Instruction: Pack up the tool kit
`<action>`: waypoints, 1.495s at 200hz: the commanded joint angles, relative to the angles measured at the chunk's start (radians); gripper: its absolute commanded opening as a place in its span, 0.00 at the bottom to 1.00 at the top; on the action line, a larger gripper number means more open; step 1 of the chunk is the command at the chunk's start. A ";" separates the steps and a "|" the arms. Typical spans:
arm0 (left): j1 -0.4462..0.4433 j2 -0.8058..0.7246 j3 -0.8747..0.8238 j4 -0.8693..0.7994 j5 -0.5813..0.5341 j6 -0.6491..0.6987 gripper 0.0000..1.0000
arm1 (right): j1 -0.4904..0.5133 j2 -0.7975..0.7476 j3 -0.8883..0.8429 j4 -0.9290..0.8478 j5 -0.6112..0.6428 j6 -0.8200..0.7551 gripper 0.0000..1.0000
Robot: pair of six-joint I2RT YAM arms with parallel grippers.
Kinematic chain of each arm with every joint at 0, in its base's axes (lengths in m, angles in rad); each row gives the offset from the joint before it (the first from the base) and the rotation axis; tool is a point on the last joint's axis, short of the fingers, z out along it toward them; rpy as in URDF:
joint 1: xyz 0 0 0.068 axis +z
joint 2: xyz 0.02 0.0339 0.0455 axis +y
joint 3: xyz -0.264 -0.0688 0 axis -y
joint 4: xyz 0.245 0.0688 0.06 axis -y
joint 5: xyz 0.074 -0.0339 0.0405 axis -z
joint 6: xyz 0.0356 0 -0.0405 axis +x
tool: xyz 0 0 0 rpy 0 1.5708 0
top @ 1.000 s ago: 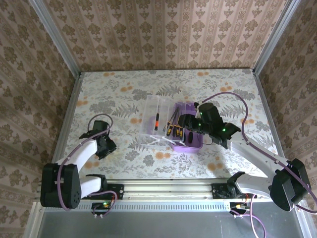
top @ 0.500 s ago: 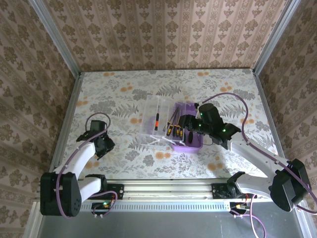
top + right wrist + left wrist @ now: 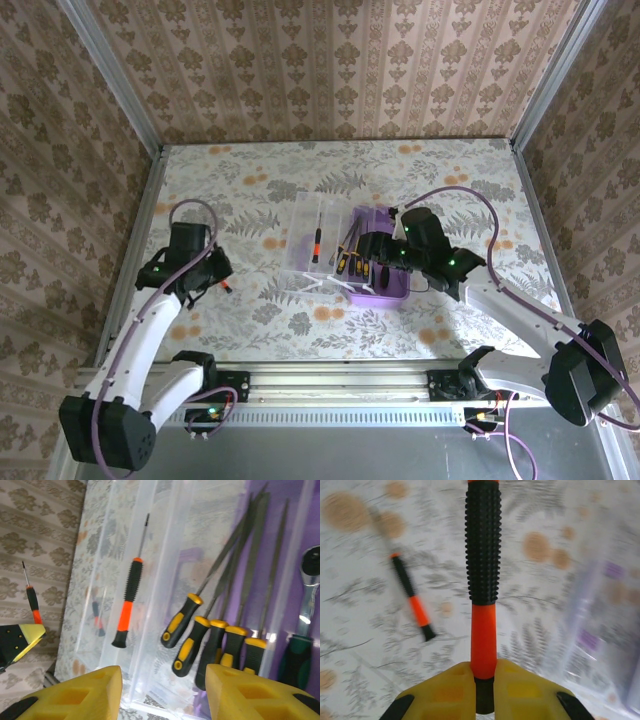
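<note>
The purple tool kit box (image 3: 386, 298) lies open mid-table with its clear lid (image 3: 300, 215) folded out to the left. One orange-and-black screwdriver (image 3: 316, 243) rests on the lid (image 3: 165, 555), also seen in the right wrist view (image 3: 129, 600). My left gripper (image 3: 484, 680) is shut on a second orange-and-black screwdriver (image 3: 483, 555), held off the table left of the lid. A third small screwdriver (image 3: 411, 597) lies on the table below it. My right gripper (image 3: 162, 690) hangs open over the box, nothing between its fingers.
Inside the box (image 3: 310, 510) lie several files with yellow-and-black handles (image 3: 220, 640) and a green-handled ratchet (image 3: 300, 650). My left gripper (image 3: 208, 270) sits at the table's left; my right gripper (image 3: 375, 250) is over the box. Wallpapered walls ring the table.
My left arm has risen from the table and swung up with the screwdriver in its grip. The right arm has barely moved.
</note>
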 commanded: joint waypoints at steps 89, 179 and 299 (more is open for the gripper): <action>-0.510 0.118 0.219 0.164 0.135 0.111 0.08 | 0.078 0.114 0.163 0.257 -0.205 0.043 0.54; -0.606 0.177 0.213 0.228 0.108 0.075 0.08 | 0.118 0.220 0.201 0.308 -0.183 0.084 0.44; -0.614 0.158 0.198 0.201 0.081 0.080 0.44 | 0.126 0.234 0.221 0.234 -0.101 0.070 0.14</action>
